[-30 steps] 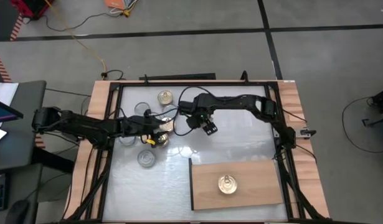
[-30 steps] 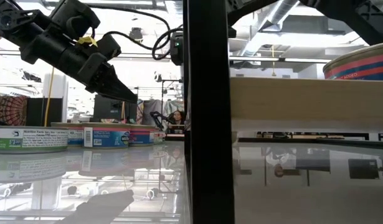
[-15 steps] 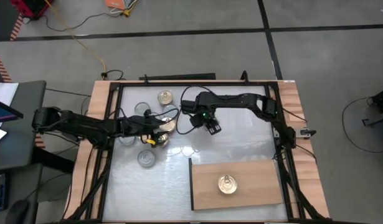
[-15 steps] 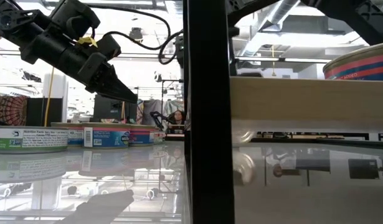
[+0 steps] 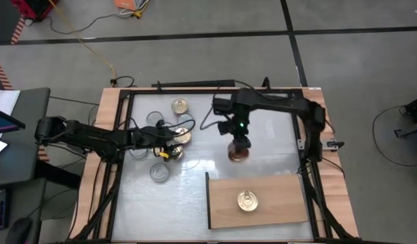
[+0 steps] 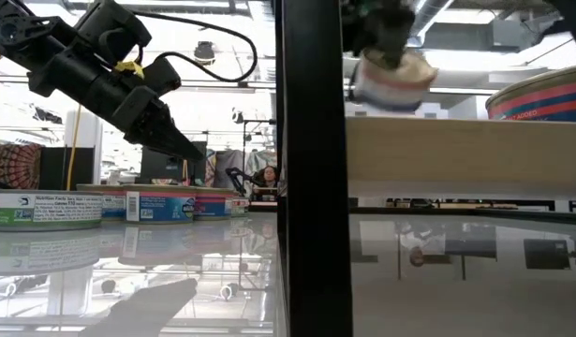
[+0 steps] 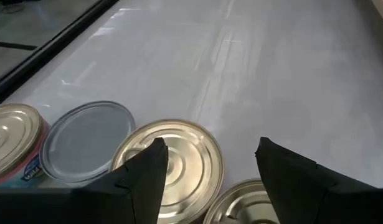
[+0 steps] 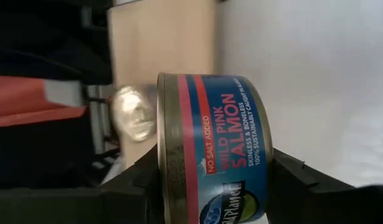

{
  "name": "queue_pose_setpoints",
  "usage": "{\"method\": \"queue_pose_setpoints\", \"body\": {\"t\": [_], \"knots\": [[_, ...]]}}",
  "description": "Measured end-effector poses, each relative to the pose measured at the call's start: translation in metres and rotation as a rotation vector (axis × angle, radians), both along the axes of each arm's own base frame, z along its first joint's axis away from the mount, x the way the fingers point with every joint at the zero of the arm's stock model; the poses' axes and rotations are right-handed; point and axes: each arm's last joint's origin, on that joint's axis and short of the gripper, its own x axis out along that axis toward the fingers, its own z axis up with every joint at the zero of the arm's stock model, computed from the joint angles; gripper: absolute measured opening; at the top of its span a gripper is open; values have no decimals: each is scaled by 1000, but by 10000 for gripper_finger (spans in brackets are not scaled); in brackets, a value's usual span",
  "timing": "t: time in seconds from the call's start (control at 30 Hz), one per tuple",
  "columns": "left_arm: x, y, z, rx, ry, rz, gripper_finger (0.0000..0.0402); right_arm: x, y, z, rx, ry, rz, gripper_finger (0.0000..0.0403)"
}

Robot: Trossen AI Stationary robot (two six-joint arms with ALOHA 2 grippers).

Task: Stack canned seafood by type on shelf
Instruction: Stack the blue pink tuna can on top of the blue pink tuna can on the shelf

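Beside the shelf [image 5: 262, 202] edge, right tool [image 5: 239, 150] grips a salmon can [image 8: 213, 146].

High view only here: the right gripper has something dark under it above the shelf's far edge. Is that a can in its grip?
Observer: Yes. The right gripper is shut on a can, seen on its side in the right wrist view.
Operator: Which type?
Observer: Its label reads wild pink salmon, blue with a red band.
Operator: Is it touching the shelf?
Observer: No. In the low view it hangs tilted above the shelf, clear of the board.
Operator: And the left gripper?
Observer: The left gripper is open, hovering over a gold-lidded can in the cluster.
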Motion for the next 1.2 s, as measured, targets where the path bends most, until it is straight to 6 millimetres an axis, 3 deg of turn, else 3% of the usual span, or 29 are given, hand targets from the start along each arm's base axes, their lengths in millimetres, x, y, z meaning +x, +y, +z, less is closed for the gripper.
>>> {"method": "queue_pose_setpoints", "body": {"t": [0.4, 0.7, 0.9, 1.2], "knots": [[0, -1, 0, -33, -15, -8, 233, -29, 88, -37, 207, -120, 12, 215], [1, -1, 1, -39, -26, -5, 233, -34, 144, -48, 226, -96, 97, 223], [1, -1, 1, -51, -30, 1, 233, -27, 150, -63, 164, -35, 38, 226], [0, -1, 1, -64, -26, 2, 233, -25, 145, -68, 129, 60, -92, 273]]}}
